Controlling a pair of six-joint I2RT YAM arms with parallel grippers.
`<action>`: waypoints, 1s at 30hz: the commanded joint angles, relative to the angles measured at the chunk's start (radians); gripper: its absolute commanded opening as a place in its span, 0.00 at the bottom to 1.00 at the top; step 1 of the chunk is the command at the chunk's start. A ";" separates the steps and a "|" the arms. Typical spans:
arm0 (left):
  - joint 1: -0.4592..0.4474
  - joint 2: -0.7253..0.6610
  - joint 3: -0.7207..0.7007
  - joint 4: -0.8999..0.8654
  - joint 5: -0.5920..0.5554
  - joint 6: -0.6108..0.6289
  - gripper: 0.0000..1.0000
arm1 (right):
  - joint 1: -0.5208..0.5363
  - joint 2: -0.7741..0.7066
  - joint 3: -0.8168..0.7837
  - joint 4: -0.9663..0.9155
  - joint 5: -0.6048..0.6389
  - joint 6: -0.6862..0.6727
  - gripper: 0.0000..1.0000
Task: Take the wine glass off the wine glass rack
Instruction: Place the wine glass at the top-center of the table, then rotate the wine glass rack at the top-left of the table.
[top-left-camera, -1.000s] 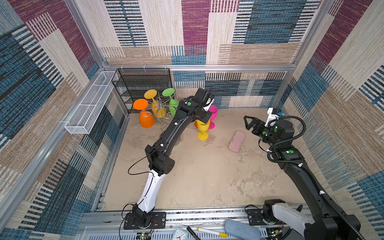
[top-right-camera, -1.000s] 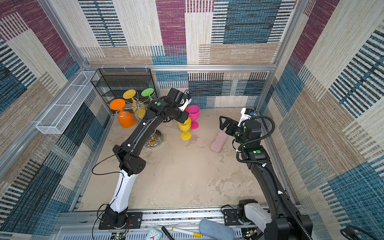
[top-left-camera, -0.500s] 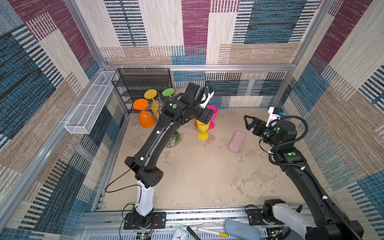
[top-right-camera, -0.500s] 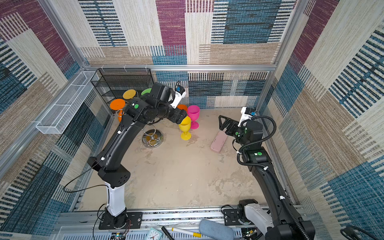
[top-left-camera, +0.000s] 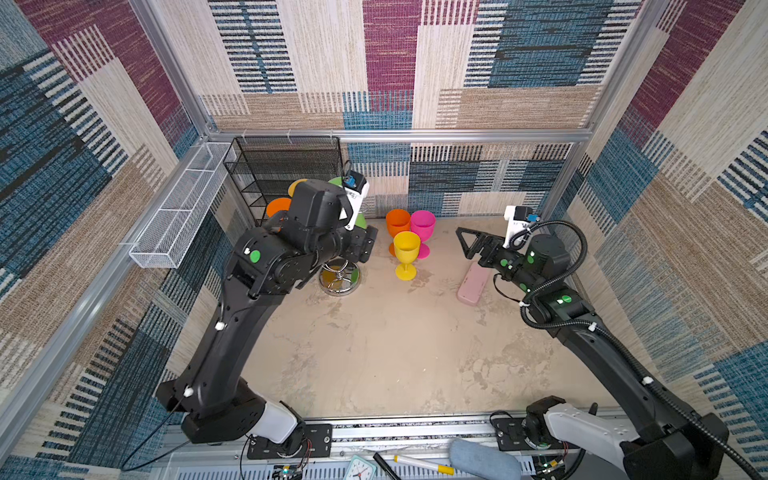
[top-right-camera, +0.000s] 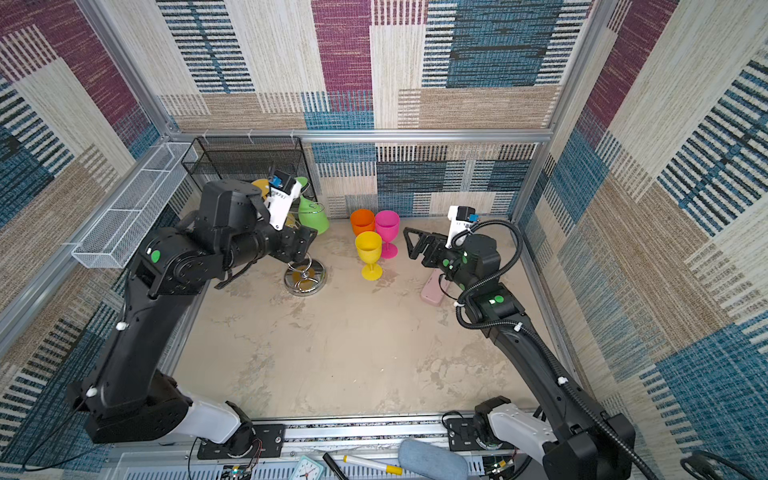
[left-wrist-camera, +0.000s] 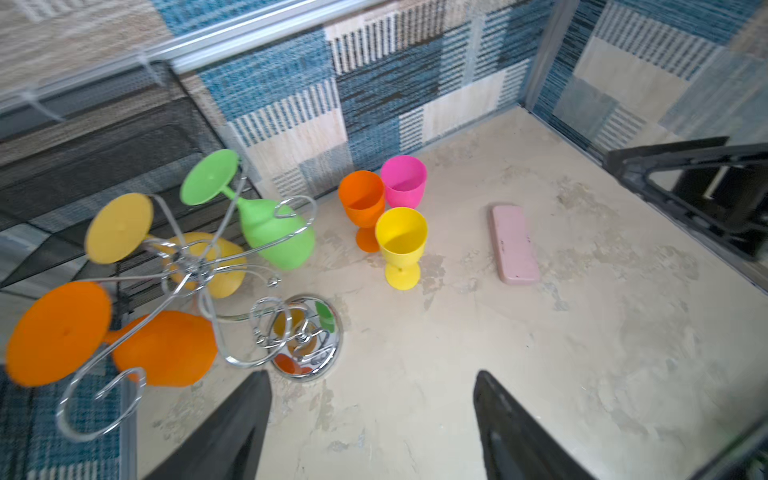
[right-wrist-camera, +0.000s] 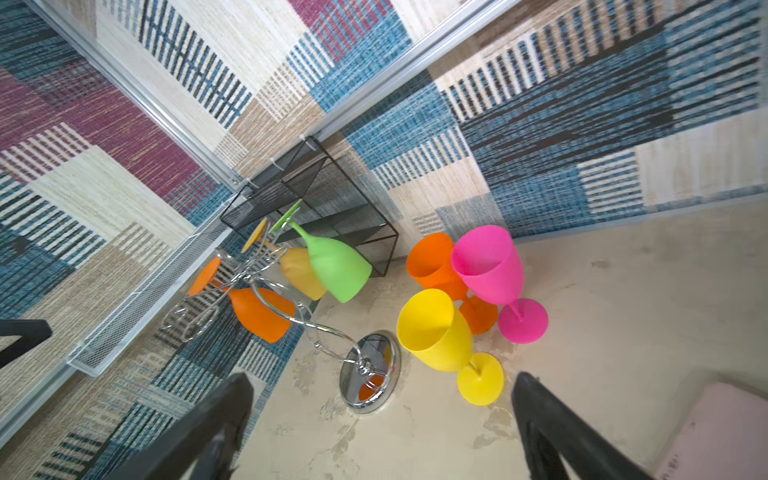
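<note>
The chrome wine glass rack stands at the back left on its round mirrored base. Three wine glasses hang upside down from its arms: a green one, a yellow one and an orange one. An orange glass, a pink glass and a yellow glass stand upright on the table to its right. My left gripper is open and empty, above the table beside the rack's base. My right gripper is open and empty, right of the standing glasses.
A black mesh shelf unit stands behind the rack, and a long white mesh basket hangs on the left wall. A pink case lies under the right arm. A clock and pens lie at the front rail.
My left gripper has opened wider and drawn back to the left from the yellow standing glass, towards the rack. The right arm has moved a little up and to the left.
</note>
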 joint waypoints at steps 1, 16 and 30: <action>0.048 -0.058 -0.075 -0.001 -0.067 -0.047 0.78 | 0.071 0.062 0.059 0.060 0.022 0.007 1.00; 0.512 -0.203 -0.397 0.100 0.174 -0.146 0.75 | 0.403 0.508 0.463 -0.039 0.074 -0.273 0.97; 0.759 -0.284 -0.611 0.271 0.344 -0.256 0.74 | 0.483 0.844 0.878 -0.135 0.208 -0.377 0.86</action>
